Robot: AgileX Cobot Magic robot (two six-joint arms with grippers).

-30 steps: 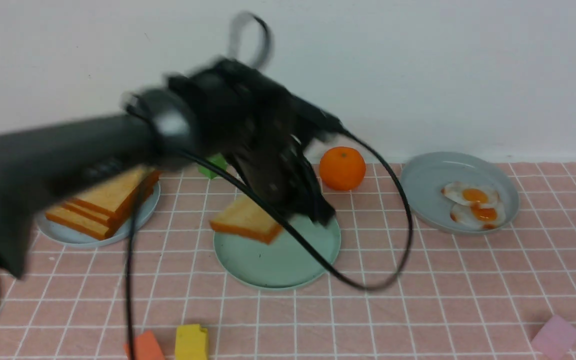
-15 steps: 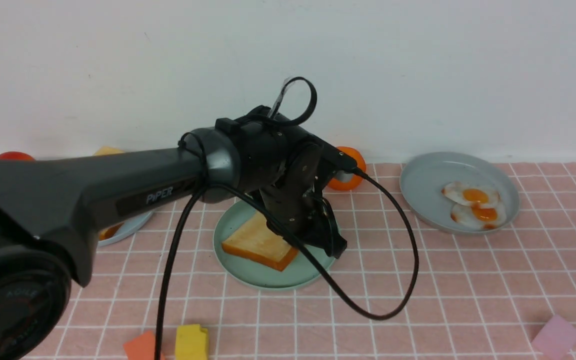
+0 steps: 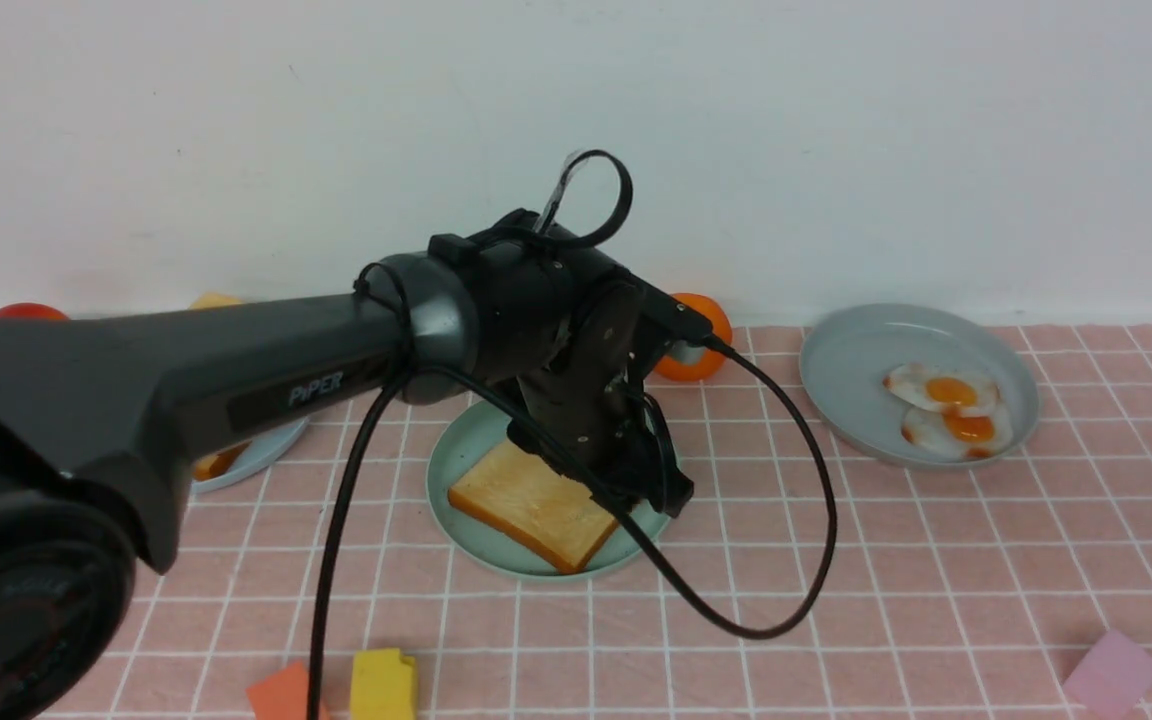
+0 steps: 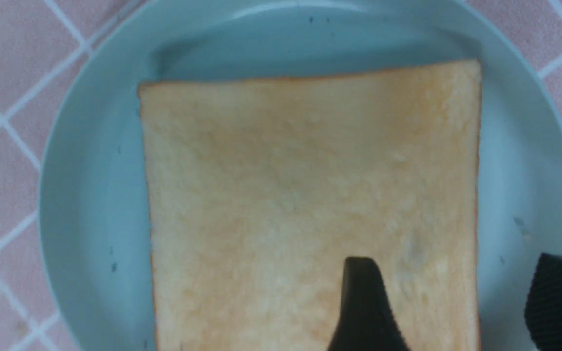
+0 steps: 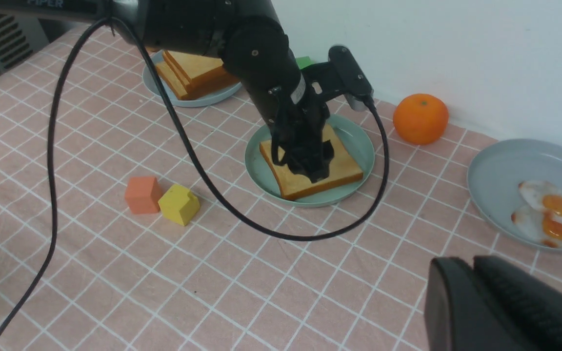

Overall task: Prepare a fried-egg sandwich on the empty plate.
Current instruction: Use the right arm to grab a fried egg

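A pink checked surface (image 3: 936, 560) runs back to a white wall, and the black left arm (image 3: 186, 380) reaches across it from the near left to the middle, a black cable (image 3: 816, 520) looping from its wrist down onto the cloth. Under the wrist sits the mint-green plate (image 3: 451, 455), roughly central on the surface. To its right and a little farther back lies a grey-blue plate (image 3: 856, 350). To its left, partly hidden by the arm in the front view, is a pale blue plate (image 5: 198, 101) carrying a stack of toast (image 5: 193, 70). One toast slice (image 3: 526, 505) lies flat in the mint-green plate, crust edges inside the rim. The left pincer (image 3: 651, 480) hangs low over the slice's right part with its jaws spread apart and nothing held. In the left wrist view one fingertip (image 4: 361, 292) shows over the bread and the other over the plate beside it. The right pincer (image 5: 476, 265) shows only in its own wrist view, near the right front of the surface, jaws lying against each other with nothing between them. An orange (image 5: 420, 118) stands by the wall between the two nearer plates. Two fried eggs (image 3: 946, 405) overlap on the grey-blue plate, well apart from the slice. An orange block (image 5: 141, 194) and a yellow block (image 5: 178, 204) touch at the front, and a pink block (image 3: 1111, 672) lies at the front right.
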